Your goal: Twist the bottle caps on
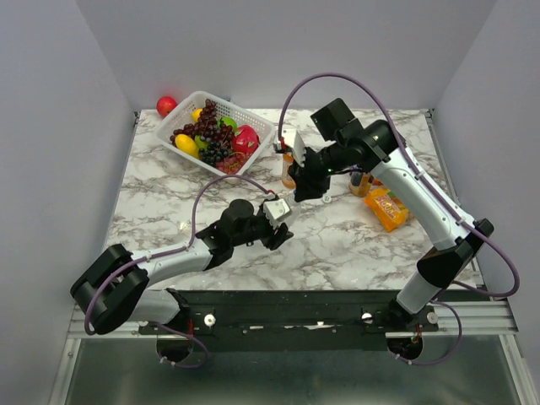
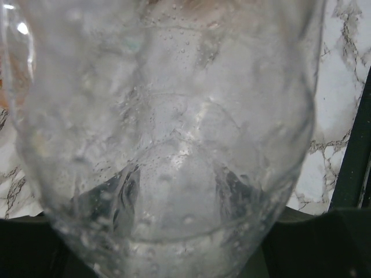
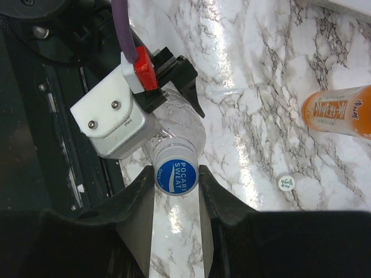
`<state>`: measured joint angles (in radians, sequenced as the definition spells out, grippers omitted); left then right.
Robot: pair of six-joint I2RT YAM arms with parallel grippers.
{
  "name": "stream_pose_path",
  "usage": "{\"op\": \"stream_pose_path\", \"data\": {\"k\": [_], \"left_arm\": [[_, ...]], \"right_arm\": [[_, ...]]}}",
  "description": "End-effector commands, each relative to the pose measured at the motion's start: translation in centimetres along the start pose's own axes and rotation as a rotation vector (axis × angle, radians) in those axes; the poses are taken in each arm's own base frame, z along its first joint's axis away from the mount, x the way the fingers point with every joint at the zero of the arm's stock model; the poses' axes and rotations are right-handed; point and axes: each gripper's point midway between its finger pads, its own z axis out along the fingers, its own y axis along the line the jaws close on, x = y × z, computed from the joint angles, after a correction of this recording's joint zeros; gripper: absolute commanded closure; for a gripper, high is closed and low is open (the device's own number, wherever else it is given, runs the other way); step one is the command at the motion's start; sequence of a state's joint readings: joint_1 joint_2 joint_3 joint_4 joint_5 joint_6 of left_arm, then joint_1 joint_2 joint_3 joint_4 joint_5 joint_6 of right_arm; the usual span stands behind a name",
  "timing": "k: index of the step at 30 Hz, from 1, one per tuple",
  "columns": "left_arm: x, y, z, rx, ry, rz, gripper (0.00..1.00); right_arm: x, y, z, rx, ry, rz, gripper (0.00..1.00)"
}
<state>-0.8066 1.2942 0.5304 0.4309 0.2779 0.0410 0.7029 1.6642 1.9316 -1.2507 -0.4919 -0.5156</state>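
Grippers are both sitting on one clear bottle (image 2: 174,145) near the middle of the marble worktop (image 1: 354,245). The left gripper (image 1: 281,216) is clamping widely around the bottle's body, holding it tilted with the neck pointing toward 12 o'clock in the top view. The right gripper (image 3: 177,176) is closing from either side on the blue cap (image 3: 177,174) sitting at the bottle's mouth, its fingers (image 3: 152,200) touching the cap's rim. A white cap (image 3: 286,183) is lying loose on the marble at 3 o'clock from the blue cap in the right wrist view. An orange bottle (image 1: 288,171) is standing just beyond the grippers at 12 o'clock, and a fruit basket (image 1: 253,118) is resting toward 11 o'clock.
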Motion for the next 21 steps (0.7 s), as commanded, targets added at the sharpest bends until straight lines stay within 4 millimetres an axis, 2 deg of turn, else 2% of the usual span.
{"op": "stream_pose_path", "data": {"k": [1,4,8,14,16,21], "left_arm": [[-10.2,1.0,-1.1,-0.060,-0.346,0.069,1.00],[-11.1,1.5,-1.2,-0.089,-0.368,0.064,1.00],[-12.4,2.5,-1.1,-0.139,-0.406,0.057,1.00],[-13.0,3.0,-1.2,-0.167,-0.430,0.017,1.00],[-13.1,2.9,-1.2,-0.162,-0.433,0.003,1.00],[-13.1,2.4,-0.8,-0.128,-0.412,-0.021,1.00]], "right_arm": [[1.4,2.0,0.9,-0.087,0.061,0.147,0.88],[1.9,2.5,1.0,-0.091,0.069,0.209,0.90],[2.4,2.5,1.2,-0.067,0.087,0.340,0.99],[2.4,1.6,0.8,-0.027,0.080,0.585,1.00],[2.2,1.7,0.8,-0.031,0.068,0.579,1.00],[3.5,0.3,0.9,0.057,0.103,0.558,1.00]]}}
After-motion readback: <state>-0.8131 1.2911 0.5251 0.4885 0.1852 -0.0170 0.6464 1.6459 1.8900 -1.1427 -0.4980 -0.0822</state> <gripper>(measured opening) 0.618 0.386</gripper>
